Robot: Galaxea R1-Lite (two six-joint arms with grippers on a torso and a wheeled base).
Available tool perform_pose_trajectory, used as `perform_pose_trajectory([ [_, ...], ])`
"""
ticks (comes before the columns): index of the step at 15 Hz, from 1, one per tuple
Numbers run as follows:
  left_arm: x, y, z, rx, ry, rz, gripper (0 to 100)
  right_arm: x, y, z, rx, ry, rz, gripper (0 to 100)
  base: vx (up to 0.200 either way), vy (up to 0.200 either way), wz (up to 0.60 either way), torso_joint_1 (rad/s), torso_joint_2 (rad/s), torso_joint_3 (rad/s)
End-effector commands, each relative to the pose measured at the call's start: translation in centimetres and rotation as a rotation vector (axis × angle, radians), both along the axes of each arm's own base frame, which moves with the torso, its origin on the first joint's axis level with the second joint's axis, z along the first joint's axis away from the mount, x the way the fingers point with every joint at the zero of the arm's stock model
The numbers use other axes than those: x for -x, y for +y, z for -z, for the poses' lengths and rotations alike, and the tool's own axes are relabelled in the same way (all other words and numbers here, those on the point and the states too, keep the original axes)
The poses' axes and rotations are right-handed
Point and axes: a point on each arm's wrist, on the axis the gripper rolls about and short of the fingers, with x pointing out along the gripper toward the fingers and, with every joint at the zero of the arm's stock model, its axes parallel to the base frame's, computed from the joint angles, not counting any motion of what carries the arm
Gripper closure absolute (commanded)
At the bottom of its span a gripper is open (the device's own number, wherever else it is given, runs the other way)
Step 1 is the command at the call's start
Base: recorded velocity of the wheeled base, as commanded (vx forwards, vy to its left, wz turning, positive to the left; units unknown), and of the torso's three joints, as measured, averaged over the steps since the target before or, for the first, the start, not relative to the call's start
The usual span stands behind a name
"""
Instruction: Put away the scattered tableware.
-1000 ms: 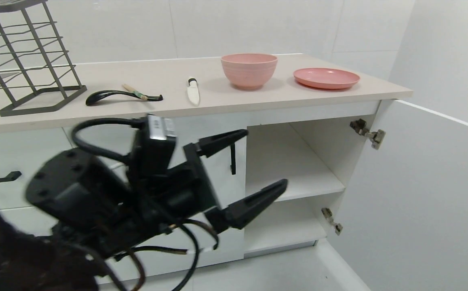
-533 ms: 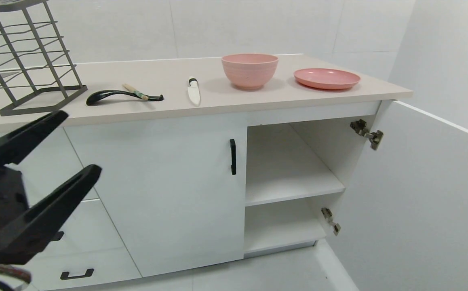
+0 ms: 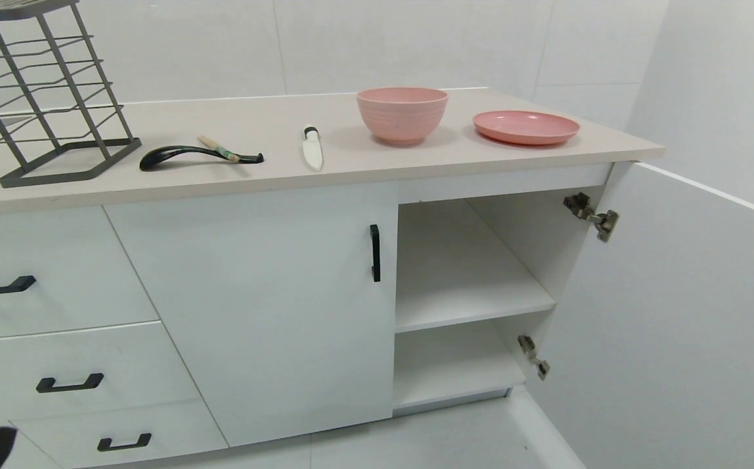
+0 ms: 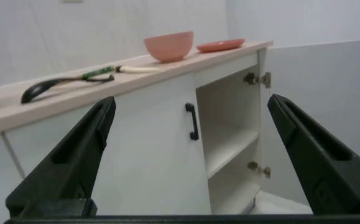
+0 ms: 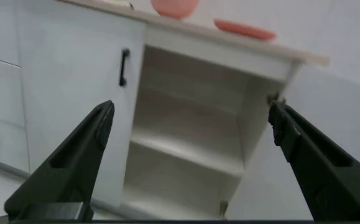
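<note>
Left gripper stays higher, jaws wide; right gripper drops low, open too, both empty. Bowl, plate, spoon, knife all sit on the counter, cupboard open, so nothing's stowed yet.

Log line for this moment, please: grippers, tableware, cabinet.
left gripper open, empty | right gripper open, empty | bowl, plate, knife, black spoon on counter | cabinet door open

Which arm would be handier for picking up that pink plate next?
Probably the right: the plate lies at the right end of the counter, above the open cupboard, which the right hand faces, open. The left hand sits farther left.
</note>
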Motion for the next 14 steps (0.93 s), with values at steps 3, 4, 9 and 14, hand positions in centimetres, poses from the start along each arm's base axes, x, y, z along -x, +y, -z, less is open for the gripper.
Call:
perform_pose_trajectory([
  [3,4.0,0.4,2.6,0.059,-0.016,-0.134,0,-0.1,-0.2,2.0,-0.021,0.144,0.088,0,0.000,0.000,0.00,0.000,0.00,0.000],
  [4,4.5,0.3,4.1,0.063,0.054,-0.167,0,-0.2,-0.3,2.6,-0.026,0.205,0.131,0,0.000,0.000,0.00,0.000,0.00,0.000],
  [9,4.1,0.6,8.2,0.008,0.371,-0.330,0,-0.2,-0.4,2.7,-0.054,0.224,0.199,0,0.000,0.000,0.00,0.000,0.00,0.000],
  [14,4.1,1.1,9.5,-0.016,0.470,-0.546,0,-0.3,-0.9,3.3,-0.138,0.288,0.392,0,0.000,0.000,0.00,0.000,0.00,0.000],
])
